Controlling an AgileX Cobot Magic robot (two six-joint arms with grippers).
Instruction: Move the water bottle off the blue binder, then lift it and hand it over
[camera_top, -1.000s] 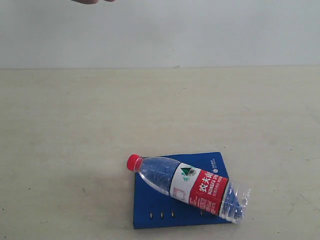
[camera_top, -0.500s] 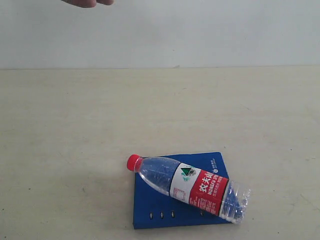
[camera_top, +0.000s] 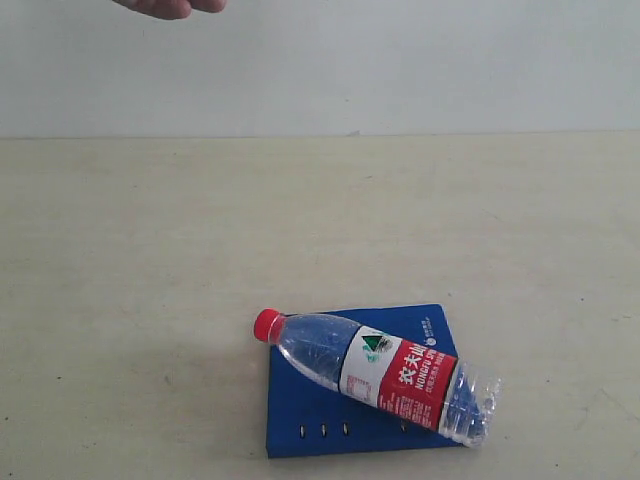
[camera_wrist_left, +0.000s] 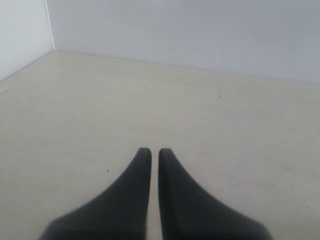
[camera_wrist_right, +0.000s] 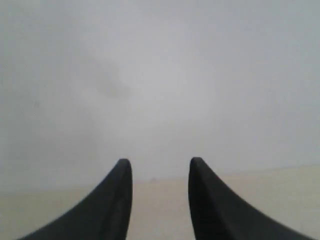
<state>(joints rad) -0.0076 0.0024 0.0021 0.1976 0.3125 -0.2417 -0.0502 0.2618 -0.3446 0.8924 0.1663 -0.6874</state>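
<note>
The water bottle (camera_top: 385, 373) lies on its side across the blue binder (camera_top: 300, 405) near the table's front edge in the exterior view. Its red cap (camera_top: 266, 324) points left and pokes past the binder's left edge; its base overhangs the right edge. Neither gripper shows in the exterior view. In the left wrist view my left gripper (camera_wrist_left: 154, 150) is shut with nothing in it, above bare table. In the right wrist view my right gripper (camera_wrist_right: 159, 161) stands open and empty, facing the wall. Bottle and binder appear in neither wrist view.
A person's hand (camera_top: 165, 7) shows at the top left edge of the exterior view, in front of the pale wall. The beige table (camera_top: 320, 220) stretches wide behind and to both sides of the binder.
The hand at the top edge has come a little further down into view. The bottle and binder have not moved.
</note>
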